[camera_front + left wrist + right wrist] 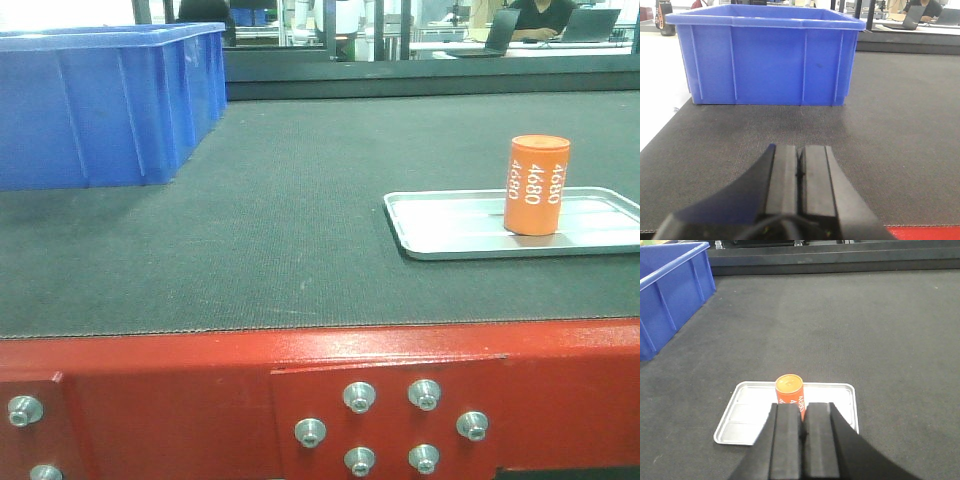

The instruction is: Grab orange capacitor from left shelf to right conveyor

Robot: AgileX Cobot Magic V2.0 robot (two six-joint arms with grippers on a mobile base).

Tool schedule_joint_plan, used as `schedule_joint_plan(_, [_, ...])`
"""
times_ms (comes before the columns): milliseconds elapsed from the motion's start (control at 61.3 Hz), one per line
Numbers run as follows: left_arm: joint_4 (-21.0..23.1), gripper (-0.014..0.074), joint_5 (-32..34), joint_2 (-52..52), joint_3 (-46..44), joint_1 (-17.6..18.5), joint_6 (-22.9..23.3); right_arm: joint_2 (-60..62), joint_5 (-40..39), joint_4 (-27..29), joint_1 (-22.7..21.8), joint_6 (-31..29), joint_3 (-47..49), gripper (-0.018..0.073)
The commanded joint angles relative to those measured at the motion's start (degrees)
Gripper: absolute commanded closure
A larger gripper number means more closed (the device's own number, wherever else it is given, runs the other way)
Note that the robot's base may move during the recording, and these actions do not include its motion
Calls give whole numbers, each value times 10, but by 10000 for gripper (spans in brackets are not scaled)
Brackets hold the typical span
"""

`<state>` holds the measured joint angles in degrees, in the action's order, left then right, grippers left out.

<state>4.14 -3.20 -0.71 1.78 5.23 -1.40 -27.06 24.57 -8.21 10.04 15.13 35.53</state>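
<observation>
A big blue bin (105, 100) sits on the far left part of my belt (280, 220), close to its left edge. My left gripper (800, 172) hangs over the near edge of the belt, pointing at the bin. Its two black fingers (785, 180) are pressed together and hold nothing. Toward the right edge of the belt lies a shallow silver tray (450, 235). The orange capacitor (535, 185) stands upright in the tray, near its middle. My right gripper (803, 432) hovers well back from the capacitor. Its fingers (787, 440) are almost together with only a thin gap, and they hold nothing. The red frame (200, 400) with silver bolts (360, 397) runs along the near edge.
</observation>
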Motion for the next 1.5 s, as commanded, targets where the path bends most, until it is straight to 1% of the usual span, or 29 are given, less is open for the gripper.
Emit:
schedule_joint_plan(0, [1, 723, 49, -7, -2, 3, 0, -2, -44, -8, 1, 1, 15, 521])
schedule_joint_plan(82, [1, 723, 49, -7, -2, 3, 0, 0, -45, -23, 0, -5, 15, 521])
schedule_joint_plan(163, [1, 723, 49, -7, -2, 3, 0, 12, -38, -21, -10, -36, 13, 521])
schedule_joint_plan(245, [1, 723, 49, -7, -2, 3, 0, 37, -37, 2, -30, -77, -3, 521])
schedule_joint_plan(310, [1, 723, 49, -7, -2, 3, 0, 64, -43, 26, -47, -98, -26, 521])
schedule_joint_plan(359, [1, 723, 49, -7, -2, 3, 0, 89, -50, 47, -60, -109, -54, 521])
schedule_joint_plan(473, [1, 723, 49, -7, -2, 3, 0, 142, -72, 71, -87, -116, -123, 521])
schedule_joint_plan(620, [1, 723, 49, -7, -2, 3, 0, 208, -133, 101, -118, -116, -221, 521])
schedule_joint_plan(685, [1, 723, 49, -7, -2, 3, 0, 238, -162, 102, -128, -116, -257, 521])
schedule_joint_plan(832, [1, 723, 49, -7, -2, 3, 0, 285, -203, 102, -135, -118, -319, 521])
schedule_joint_plan(979, [1, 723, 49, -7, -2, 3, 0, 285, -250, 103, -136, -112, -371, 521])
schedule_joint_plan(1028, [1, 723, 49, -7, -2, 3, 0, 285, -238, 103, -136, -109, -369, 521])
schedule_joint_plan(1485, [1, 723, 49, -7, -2, 3, 0, 285, -241, 103, -136, -109, -369, 521])
